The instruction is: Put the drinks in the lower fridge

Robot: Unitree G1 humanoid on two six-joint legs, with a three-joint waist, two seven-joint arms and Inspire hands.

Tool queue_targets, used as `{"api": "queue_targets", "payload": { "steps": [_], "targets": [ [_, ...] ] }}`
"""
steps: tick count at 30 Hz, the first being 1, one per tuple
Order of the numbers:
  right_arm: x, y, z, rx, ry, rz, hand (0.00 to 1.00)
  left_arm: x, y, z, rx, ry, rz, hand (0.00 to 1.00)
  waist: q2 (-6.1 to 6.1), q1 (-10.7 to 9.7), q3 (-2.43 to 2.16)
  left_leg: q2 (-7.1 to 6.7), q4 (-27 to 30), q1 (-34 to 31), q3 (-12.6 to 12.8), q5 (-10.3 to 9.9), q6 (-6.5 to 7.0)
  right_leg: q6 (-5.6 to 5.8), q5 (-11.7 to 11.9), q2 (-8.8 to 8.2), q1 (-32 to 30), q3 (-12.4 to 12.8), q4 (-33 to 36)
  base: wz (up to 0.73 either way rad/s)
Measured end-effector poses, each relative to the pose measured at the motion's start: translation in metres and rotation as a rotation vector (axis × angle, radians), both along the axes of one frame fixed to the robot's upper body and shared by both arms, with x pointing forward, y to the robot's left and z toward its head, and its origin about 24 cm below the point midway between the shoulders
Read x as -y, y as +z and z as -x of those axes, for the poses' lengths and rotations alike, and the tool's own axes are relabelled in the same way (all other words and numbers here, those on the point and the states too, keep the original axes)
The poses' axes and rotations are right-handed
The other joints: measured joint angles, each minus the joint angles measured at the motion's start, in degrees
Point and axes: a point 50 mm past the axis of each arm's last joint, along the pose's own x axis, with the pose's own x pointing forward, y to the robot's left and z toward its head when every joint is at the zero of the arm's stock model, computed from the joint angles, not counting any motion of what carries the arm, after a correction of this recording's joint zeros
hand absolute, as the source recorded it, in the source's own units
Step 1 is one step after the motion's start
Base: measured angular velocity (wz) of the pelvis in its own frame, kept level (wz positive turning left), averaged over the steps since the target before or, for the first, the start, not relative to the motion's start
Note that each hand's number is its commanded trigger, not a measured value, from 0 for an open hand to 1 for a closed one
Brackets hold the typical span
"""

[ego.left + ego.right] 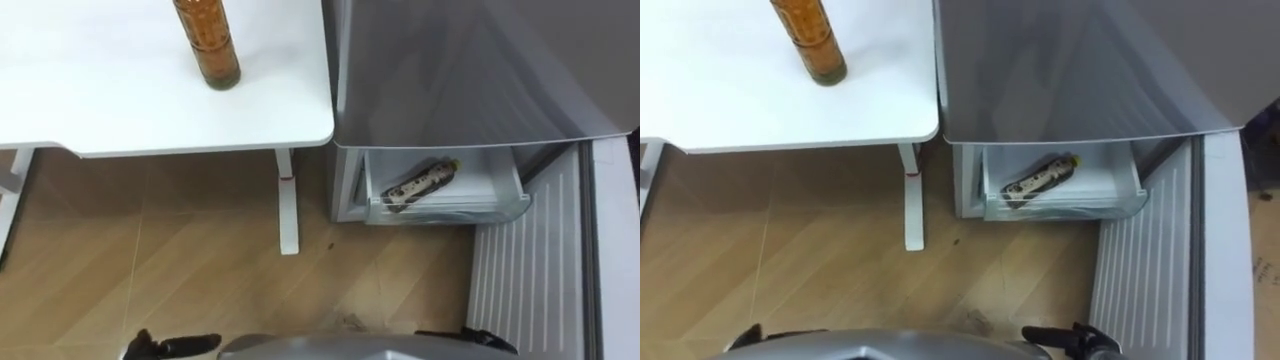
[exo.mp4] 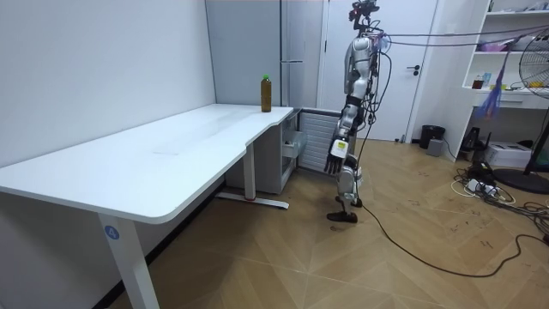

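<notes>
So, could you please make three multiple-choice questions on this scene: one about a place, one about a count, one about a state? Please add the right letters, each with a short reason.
1. Where is the amber bottle?
A) on the floor
B) upright on the white table
C) on a chair

2. How many bottles lie in the lower drawer of the fridge?
A) none
B) one
C) three

3. What is this drawer's state?
A) shut
B) pulled open
C) taken out

Answers:
1 B: it stands near the table's corner beside the fridge.
2 B: a single dark bottle lies there.
3 B: its inside shows from above.
</notes>
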Motion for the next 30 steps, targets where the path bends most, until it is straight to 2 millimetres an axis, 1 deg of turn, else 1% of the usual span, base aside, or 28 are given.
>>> {"api": "queue_targets", "payload": {
  "steps": [2, 4, 6, 7, 10, 12, 13, 14, 15, 17, 18, 20, 21, 23, 24, 26, 27, 29, 30],
  "targets": [
    [0.001, 0.000, 0.000, -0.001, -0.003, 0.003, 0.00, -0.005, 0.001, 0.004, 0.004, 0.109, -0.025, 0.00, 0.04, 0.0, -0.01, 0.00, -0.1, 0.2, 0.0, 0.0, 0.00, 0.00, 0.0, 0.00, 0.1, -0.1, 0.0, 0.00],
    [0.002, 0.000, 0.002, -0.005, -0.012, 0.009, 0.00, -0.008, 0.003, 0.007, 0.000, 0.177, -0.049, 0.00, 0.22, 0.0, -0.01, 0.03, -0.1, 0.6, -0.2, -0.2, -0.04, 0.00, 0.0, 0.03, 0.6, -0.2, 0.0, 0.02],
    [0.004, 0.000, 0.005, -0.011, -0.014, 0.017, 0.00, -0.013, 0.005, 0.009, -0.003, 0.233, -0.083, 0.00, 0.44, 0.0, -0.01, 0.00, -0.1, 1.1, -0.8, -0.3, -0.07, 0.00, 0.0, 0.10, 1.2, -0.3, 0.0, 0.02],
    [0.004, 0.000, 0.005, -0.011, -0.015, 0.019, 0.00, -0.018, 0.007, 0.010, 0.008, 0.289, -0.109, 0.00, 0.54, 0.0, -0.01, -0.03, -0.1, 1.3, -1.5, -0.4, -0.08, 0.00, 0.0, 0.19, 1.5, -0.3, 0.0, 0.00],
    [0.006, 0.001, 0.007, -0.009, -0.035, 0.020, 0.00, -0.029, 0.014, 0.005, 0.053, 0.386, -0.186, 0.00, 0.75, 0.1, -0.05, -0.10, 0.0, 1.5, -2.1, -0.6, -0.09, -0.01, 0.0, 0.27, 1.8, -0.2, -0.1, 0.00],
    [0.007, 0.001, 0.006, -0.002, -0.041, 0.022, 0.00, -0.036, 0.023, -0.007, 0.116, 0.443, -0.235, 0.00, 0.80, 0.0, -0.08, -0.16, 0.1, 1.5, -2.3, -0.6, -0.08, -0.08, -0.1, 0.29, 1.8, 0.0, -0.1, 0.02],
    [0.008, 0.001, 0.006, -0.001, -0.043, 0.025, 0.00, -0.042, 0.032, -0.020, 0.177, 0.465, -0.273, 0.00, 0.83, -0.1, -0.08, -0.21, 0.4, 1.2, -2.6, -0.6, -0.08, -0.07, -0.1, 0.28, 1.8, 0.0, 0.0, 0.05],
    [0.009, 0.002, 0.005, 0.000, -0.039, 0.030, 0.00, -0.045, 0.040, -0.032, 0.238, 0.469, -0.315, 0.00, 0.91, -0.1, -0.17, -0.25, 0.5, 1.1, -2.8, -0.6, -0.08, -0.07, -0.1, 0.27, 1.8, -0.1, 0.0, 0.03],
    [0.010, 0.002, 0.005, 0.000, -0.029, 0.033, 0.00, -0.047, 0.043, -0.037, 0.261, 0.470, -0.334, 0.00, 1.03, -0.2, -0.27, -0.27, 0.5, 1.1, -2.8, -0.6, -0.08, -0.07, -0.1, 0.27, 1.8, -0.2, 0.0, 0.00],
    [0.011, 0.002, 0.005, 0.007, -0.018, 0.043, 0.00, -0.048, 0.059, -0.058, 0.359, 0.433, -0.402, 0.00, 1.23, -0.7, -0.39, -0.31, 0.6, 1.2, -3.1, -0.6, -0.07, -0.07, -0.1, 0.27, 1.9, -0.2, 0.0, 0.00],
    [0.011, 0.002, 0.005, 0.008, -0.018, 0.044, 0.00, -0.047, 0.063, -0.064, 0.381, 0.411, -0.419, 0.00, 1.26, -0.6, -0.41, -0.31, 0.6, 1.2, -3.1, -0.6, -0.07, -0.08, -0.1, 0.28, 2.0, -0.2, 0.0, 0.00],
    [0.011, 0.003, 0.003, 0.021, -0.015, 0.053, 0.00, -0.043, 0.076, -0.083, 0.466, 0.334, -0.468, 0.00, 1.34, -0.6, -0.50, -0.36, 0.7, 1.2, -3.6, -0.6, -0.06, -0.08, -0.1, 0.33, 2.2, 0.0, 0.1, -0.02],
    [0.012, 0.003, 0.002, 0.023, -0.015, 0.056, 0.00, -0.042, 0.080, -0.087, 0.487, 0.319, -0.476, 0.00, 1.38, -0.6, -0.49, -0.36, 0.7, 1.1, -3.7, -0.6, -0.06, -0.09, -0.1, 0.33, 2.2, 0.0, 0.1, 0.00],
    [0.012, 0.003, 0.001, 0.032, -0.010, 0.064, 0.00, -0.037, 0.094, -0.103, 0.574, 0.274, -0.500, 0.00, 1.44, -0.6, -0.48, -0.45, 0.8, 1.2, -4.6, -0.6, -0.05, -0.09, -0.1, 0.36, 1.9, -0.3, 0.1, 0.04],
    [0.012, 0.003, 0.000, 0.035, -0.004, 0.066, 0.00, -0.036, 0.099, -0.107, 0.598, 0.263, -0.505, 0.00, 1.45, -0.5, -0.49, -0.47, 0.8, 1.1, -4.8, -0.6, -0.05, -0.09, -0.1, 0.37, 1.9, -0.3, 0.1, 0.03],
    [0.012, 0.004, -0.003, 0.047, 0.021, 0.079, 0.00, -0.031, 0.117, -0.122, 0.691, 0.185, -0.545, 0.00, 1.47, -0.7, -0.49, -0.67, 0.9, 0.9, -5.9, -0.6, -0.05, -0.11, -0.1, 0.39, 1.8, -0.5, 0.1, 0.06],
    [0.012, 0.004, -0.003, 0.049, 0.026, 0.081, 0.00, -0.029, 0.122, -0.126, 0.718, 0.167, -0.554, 0.00, 1.42, -0.7, -0.52, -0.70, 1.0, 0.7, -6.1, -0.6, -0.04, -0.11, -0.1, 0.39, 1.8, -0.6, 0.1, 0.07],
    [0.012, 0.004, -0.005, 0.057, 0.046, 0.087, 0.00, -0.022, 0.141, -0.139, 0.808, 0.081, -0.610, 0.00, 1.54, -0.6, -0.53, -0.74, 1.1, 0.6, -6.1, -0.6, -0.04, -0.13, -0.1, 0.37, 2.0, -0.6, 0.1, 0.02],
    [0.012, 0.004, -0.005, 0.060, 0.049, 0.088, 0.00, -0.020, 0.145, -0.142, 0.828, 0.062, -0.623, 0.00, 1.60, -0.7, -0.55, -0.75, 1.1, 0.6, -6.2, -0.6, -0.04, -0.12, -0.1, 0.36, 2.0, -0.7, 0.1, 0.00]
  ]
}}
